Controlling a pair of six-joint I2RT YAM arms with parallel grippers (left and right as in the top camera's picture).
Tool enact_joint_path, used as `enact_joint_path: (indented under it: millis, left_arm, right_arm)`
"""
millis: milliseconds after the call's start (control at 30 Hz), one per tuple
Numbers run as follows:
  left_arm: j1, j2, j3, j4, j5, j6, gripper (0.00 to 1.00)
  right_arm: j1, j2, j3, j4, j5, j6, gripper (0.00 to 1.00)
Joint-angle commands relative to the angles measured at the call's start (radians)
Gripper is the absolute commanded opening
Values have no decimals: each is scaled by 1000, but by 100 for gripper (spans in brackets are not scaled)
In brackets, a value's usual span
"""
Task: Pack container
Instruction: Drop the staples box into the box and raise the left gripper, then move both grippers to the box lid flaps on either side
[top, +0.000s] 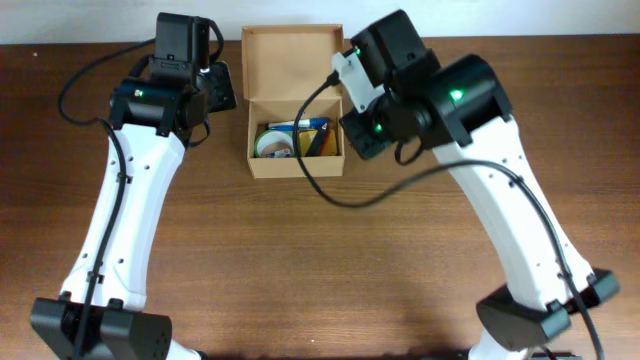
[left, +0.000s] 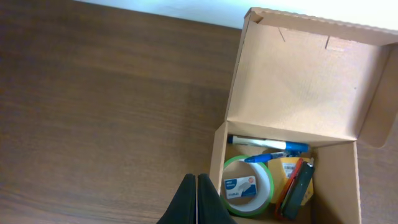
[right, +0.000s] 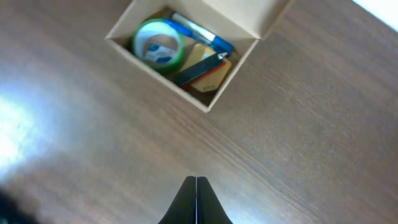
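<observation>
Left gripper and right gripper are both pinched closed with nothing in them. The container sits on the table at 3 o'clock from the left one, flap open. It looks like light, thin cardboard that dents easily, so I'd nudge the flap's edge. Can't identify the black-and-red item inside, and overhead the right arm covers the box's 3 o'clock side.

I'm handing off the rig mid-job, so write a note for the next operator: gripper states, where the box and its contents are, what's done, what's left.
Left gripper: shut, empty, over the table by the box's left wall.
Right gripper: shut, empty, over bare table, just by the box's right wall.
Cardboard box: rear centre of the table, flap lid open.
Done: green tape roll, blue pens and a dark stapler-like tool lie inside.
Left: probably closing the lid.
</observation>
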Motion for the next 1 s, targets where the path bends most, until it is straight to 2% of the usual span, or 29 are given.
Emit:
enact_joint_path:
  millis: [0,267,433,700,967]
  left_arm:
    - [8,3,11,27,-5,15,2]
    - [87,158,11,160,239,3,2]
    - [116,256,12,253,283,-13,2]
    - [154,376,16,428,381,-132,2]
    - [178,484,48,545,386,-175,2]
  right_arm:
    - [-53,35,6,40,4,43,4]
    - [-232,130,6,172,-243,43,4]
    - [-279,204,6,250,-253,43,4]
    - [-290,328,6,419,-304,97,4]
    - [-304,434,6,618,-352,178,4]
